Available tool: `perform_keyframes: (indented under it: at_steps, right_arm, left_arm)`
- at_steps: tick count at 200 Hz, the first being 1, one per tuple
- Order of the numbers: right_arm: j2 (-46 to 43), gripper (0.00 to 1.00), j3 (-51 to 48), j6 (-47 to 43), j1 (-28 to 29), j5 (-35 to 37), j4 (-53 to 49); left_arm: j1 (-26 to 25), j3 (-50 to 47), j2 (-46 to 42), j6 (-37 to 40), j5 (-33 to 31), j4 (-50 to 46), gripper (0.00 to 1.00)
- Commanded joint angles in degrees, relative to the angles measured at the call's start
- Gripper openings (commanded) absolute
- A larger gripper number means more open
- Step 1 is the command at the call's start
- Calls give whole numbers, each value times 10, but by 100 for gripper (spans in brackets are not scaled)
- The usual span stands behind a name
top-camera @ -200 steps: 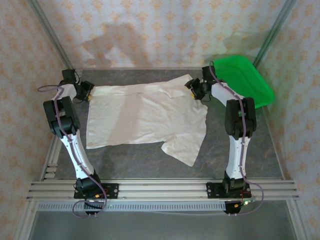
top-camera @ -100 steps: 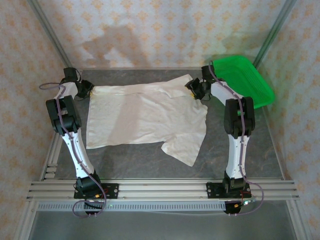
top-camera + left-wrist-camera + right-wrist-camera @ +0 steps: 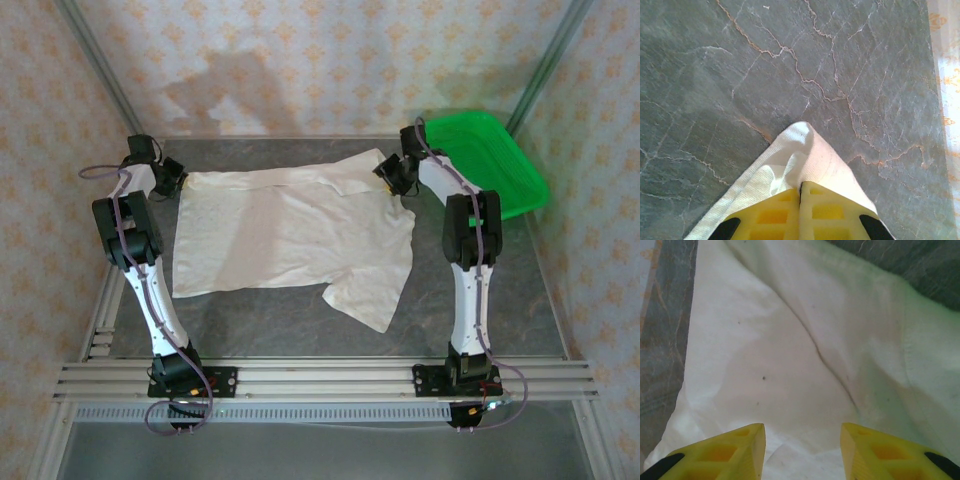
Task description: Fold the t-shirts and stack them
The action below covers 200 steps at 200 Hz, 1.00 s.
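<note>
White t-shirt (image 3: 290,230) lies spread flat in the centre of the top view on the grey marbled tabletop (image 3: 436,298); one sleeve points to the lower middle of the frame, another part reaches to the upper right; its left edge runs straight down the left side; left gripper (image 3: 172,178) sits at upper left of the top view, at the t-shirt's upper-left corner; in the left wrist view its yellow fingers (image 3: 770,215) are pressed together at the bottom of the frame, pinching a pointed corner of cloth that sticks out past the tips toward frame centre, tabletop all around it; right gripper (image 3: 393,180) sits at the upper right of the t-shirt, over the sleeve area; in the right wrist view its fingers are apart at the bottom of the frame, white cloth with a diagonal crease between and beyond them; cannot tell if the tips touch the cloth; green basket (image 3: 490,160) in the upper right, just beside the right arm, apart from the t-shirt.
</note>
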Motion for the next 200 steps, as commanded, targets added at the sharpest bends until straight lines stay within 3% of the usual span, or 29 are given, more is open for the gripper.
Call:
perform_keyframes:
  at_steps: [1,133,169,200]
  right_arm:
    - [24,43,27,-9,-3,28,-41]
    - [27,43,41,0,-6,26,-57]
    - [50,32,86,3,-6,17,-59]
    - [62,14,117,1,-6,12,-72]
  left_arm:
    - [-5,4,-22,1,15,-6,0]
    - [-5,10,-29,9,25,-17,0]
    - [-5,20,-30,18,31,-30,0]
    - [-6,27,-28,22,34,-40,0]
